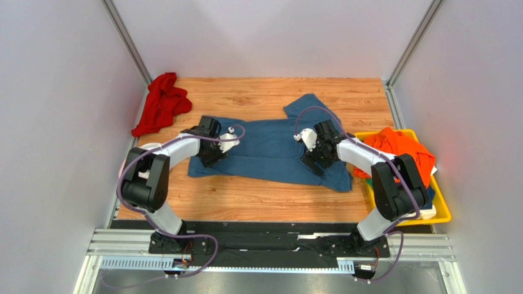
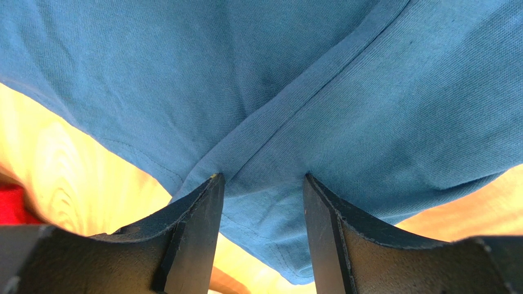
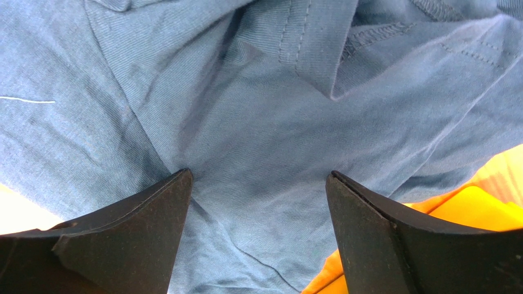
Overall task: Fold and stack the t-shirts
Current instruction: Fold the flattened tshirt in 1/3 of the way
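Pale grey walls close in the left wall (image 1: 55, 122), the far side and the right, with slanted metal posts (image 1: 126, 40) in the far corners. The floor of this booth is a wood-grain tabletop (image 1: 258, 205). A crumpled red cloth (image 1: 161, 103) lies at its far-left corner.

The slate-blue t-shirt (image 1: 264, 150) is spread across the middle, one sleeve pointing far. The left gripper (image 2: 263, 179) rests its tips on the shirt's left edge by a seam, jaws apart and pinching nothing. The right gripper (image 3: 259, 174) presses on the shirt's wrinkled right part, jaws spread wide.

At the right edge sits a yellow bin (image 1: 443, 211), an orange t-shirt (image 1: 399, 144) heaped in it.
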